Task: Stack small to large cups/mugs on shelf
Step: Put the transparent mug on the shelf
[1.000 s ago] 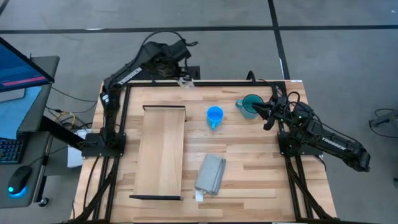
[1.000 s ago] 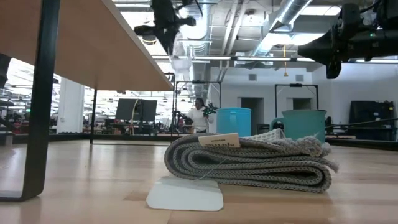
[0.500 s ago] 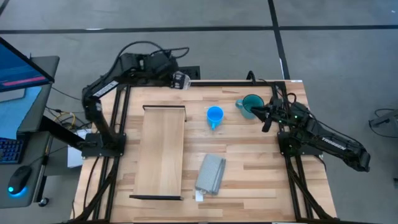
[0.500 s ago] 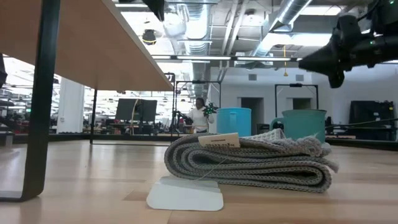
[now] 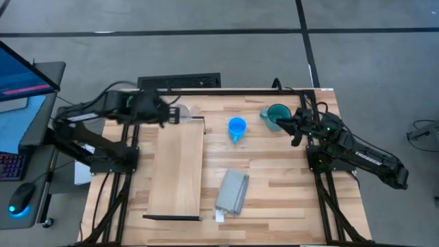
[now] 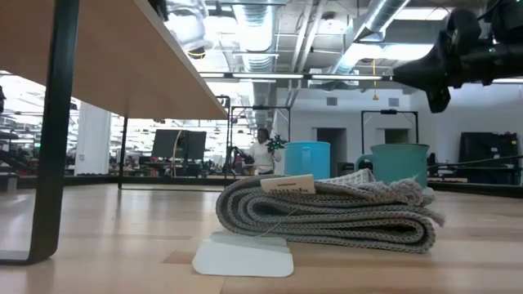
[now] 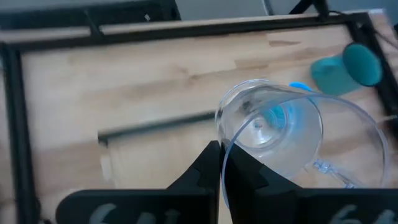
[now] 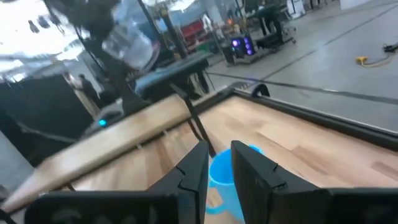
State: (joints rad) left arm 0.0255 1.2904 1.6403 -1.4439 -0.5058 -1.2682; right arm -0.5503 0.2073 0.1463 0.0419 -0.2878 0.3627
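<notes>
left gripper (image 5: 170, 114) pinches the small clear cup (image 5: 180, 113) by its rim — held above the shelf's (image 5: 177, 168) far end. blue mug (image 5: 236, 127) and teal mug (image 5: 277, 116) stand beside the shelf; right gripper (image 5: 293, 127) hovers near the teal mug, fingers partly apart, empty.

Small clear cup (image 5: 180, 114) tipped on its side, held in the air at the upper-left shelf end, bright blue handled mug (image 5: 236, 127) upright at centre top, teal handled mug (image 5: 276, 116) upright to its right, long pale wood shelf (image 5: 178, 168) left of centre
</notes>
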